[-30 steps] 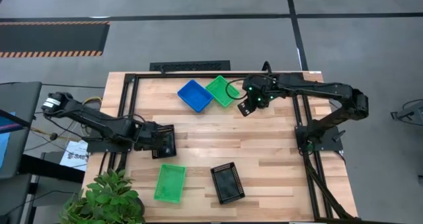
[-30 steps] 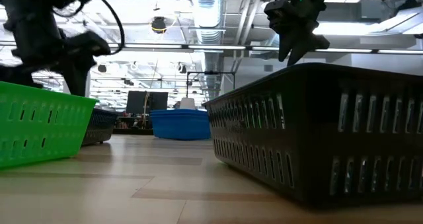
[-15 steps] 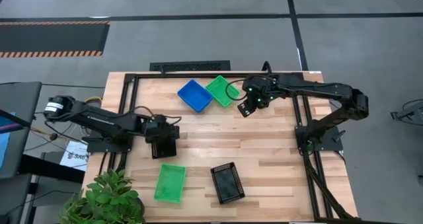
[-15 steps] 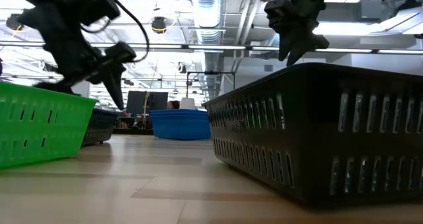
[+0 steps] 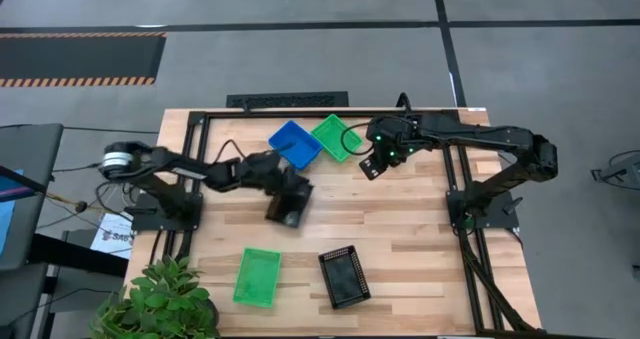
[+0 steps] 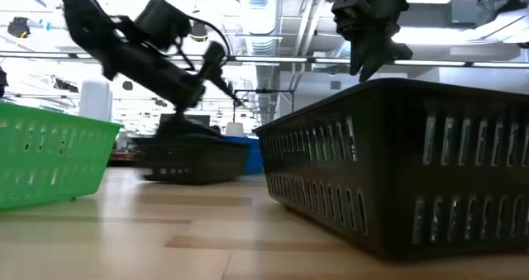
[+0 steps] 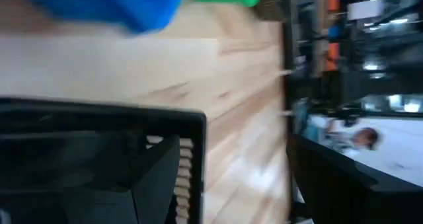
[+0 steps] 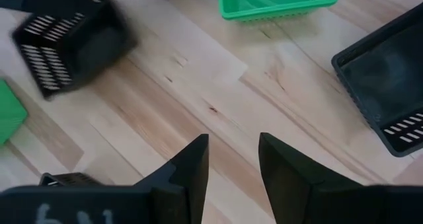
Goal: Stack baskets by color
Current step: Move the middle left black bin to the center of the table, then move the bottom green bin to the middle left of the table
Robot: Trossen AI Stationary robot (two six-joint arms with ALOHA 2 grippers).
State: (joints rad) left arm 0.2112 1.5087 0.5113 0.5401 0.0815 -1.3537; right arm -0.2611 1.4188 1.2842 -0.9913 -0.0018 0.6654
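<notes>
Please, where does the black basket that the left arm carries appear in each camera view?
High view: black mesh-sided plastic basket, middle of the wooden table.
Low view: left of centre, far back.
Left wrist view: picture's lower left, close.
Right wrist view: picture's upper left, blurred.
Shared landmark: bright green plastic basket at the table's front, absent from the left wrist view.

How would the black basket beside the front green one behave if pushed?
Probably light and slides easily: the black basket has thin slotted walls and sits flat on the smooth wooden table. Low and wide, it seems unlikely to tip; a corner push may spin it.
</notes>
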